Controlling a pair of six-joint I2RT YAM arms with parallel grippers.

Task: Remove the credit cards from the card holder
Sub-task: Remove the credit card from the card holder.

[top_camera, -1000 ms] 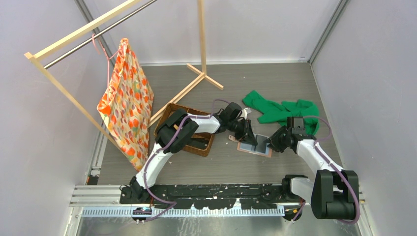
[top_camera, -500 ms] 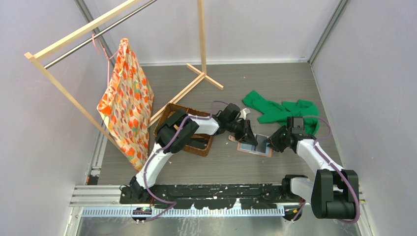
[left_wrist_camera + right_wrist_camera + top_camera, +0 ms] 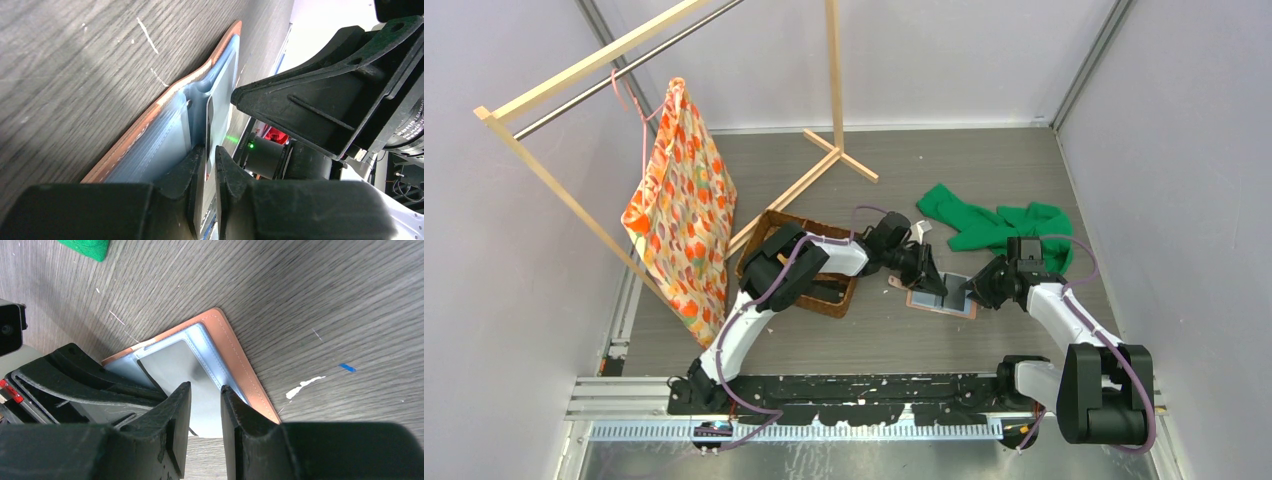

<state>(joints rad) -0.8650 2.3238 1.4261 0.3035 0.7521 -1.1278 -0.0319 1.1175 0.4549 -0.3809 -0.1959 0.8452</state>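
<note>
You have a grey wood-grain table [image 3: 944, 165] in front of you, closed in by pale walls. On your left stands a light wooden clothes rack [image 3: 574, 75] with a metal bar [image 3: 624, 70] along its top. Its crossed foot [image 3: 839, 155] rests near the middle of the far side. An orange patterned fabric [image 3: 682, 210] hangs from the rack on a pink hanger [image 3: 629, 100]. Just right of that fabric you see a brown woven basket [image 3: 769, 228] sitting on the table. Toward the far right, a crumpled green cloth [image 3: 994, 225] lies flat. In the right wrist view you can pick out a small blue speck [image 3: 346, 368] and a white smear [image 3: 302, 387] on the tabletop.
</note>
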